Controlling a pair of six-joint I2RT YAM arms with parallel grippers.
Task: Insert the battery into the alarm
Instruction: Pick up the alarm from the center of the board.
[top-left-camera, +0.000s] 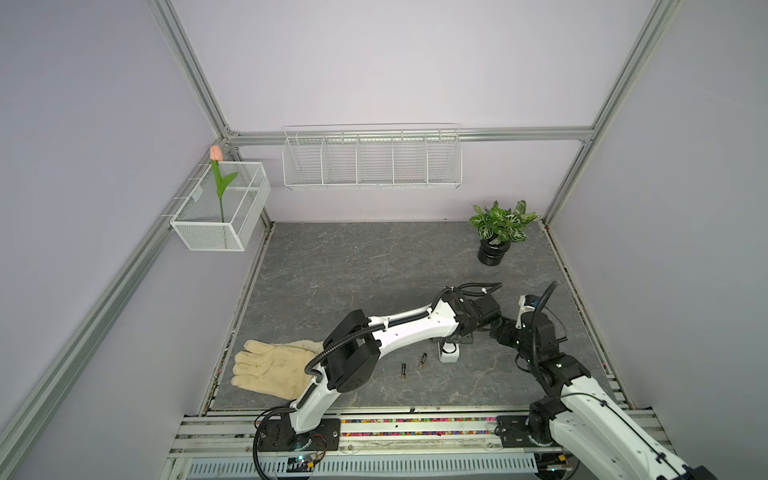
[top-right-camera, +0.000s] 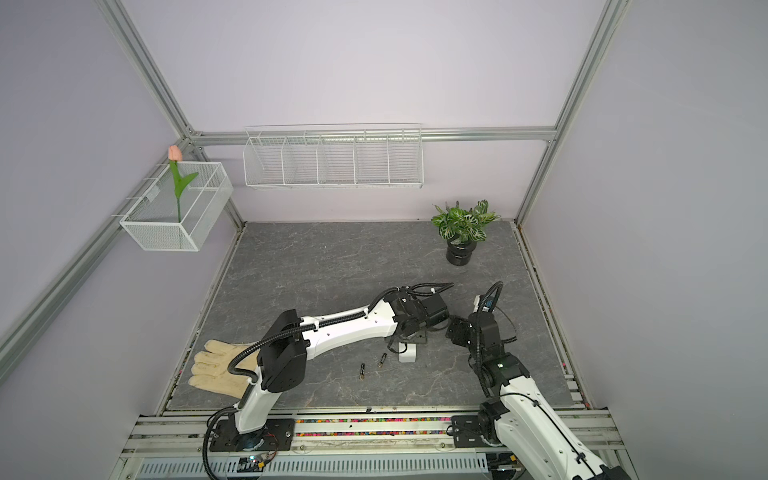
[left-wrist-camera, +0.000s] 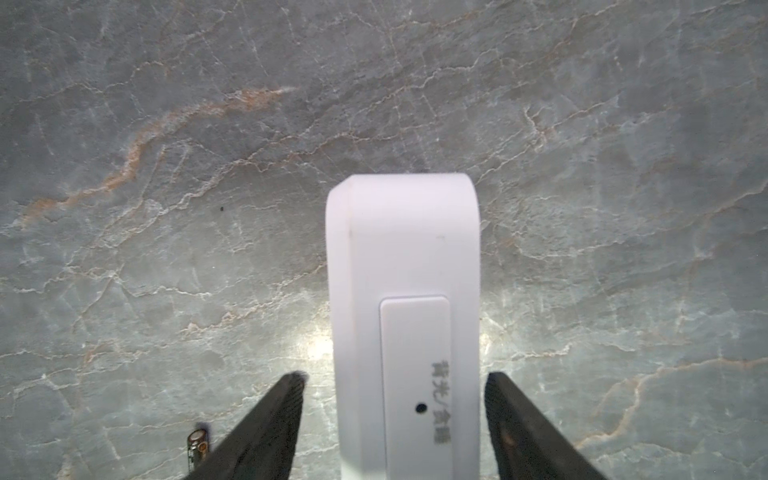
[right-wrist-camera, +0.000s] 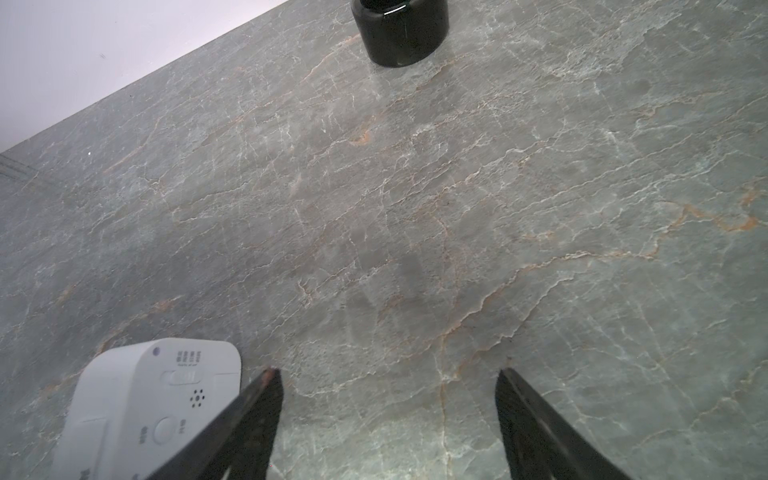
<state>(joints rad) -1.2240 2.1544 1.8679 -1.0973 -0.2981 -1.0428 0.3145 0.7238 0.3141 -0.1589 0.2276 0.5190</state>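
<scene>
The white alarm (top-left-camera: 449, 354) (top-right-camera: 407, 353) stands on edge on the grey stone table, right of centre near the front. My left gripper (left-wrist-camera: 395, 376) hangs over it, open. Its two dark fingers (left-wrist-camera: 286, 407) straddle the alarm's (left-wrist-camera: 403, 257) narrow side, with a gap showing on each side. Two small dark batteries (top-left-camera: 403, 371) (top-left-camera: 422, 360) lie on the table just left of the alarm; one battery (left-wrist-camera: 196, 446) shows beside a left finger. My right gripper (right-wrist-camera: 388, 370) is open over bare table, with the alarm's (right-wrist-camera: 145, 399) buttoned back just outside one finger.
A cream work glove (top-left-camera: 274, 368) lies at the front left, partly under the left arm. A potted plant (top-left-camera: 500, 226) in a black pot (right-wrist-camera: 399, 33) stands at the back right. Two white wire baskets (top-left-camera: 372, 160) (top-left-camera: 220, 208) hang on the walls.
</scene>
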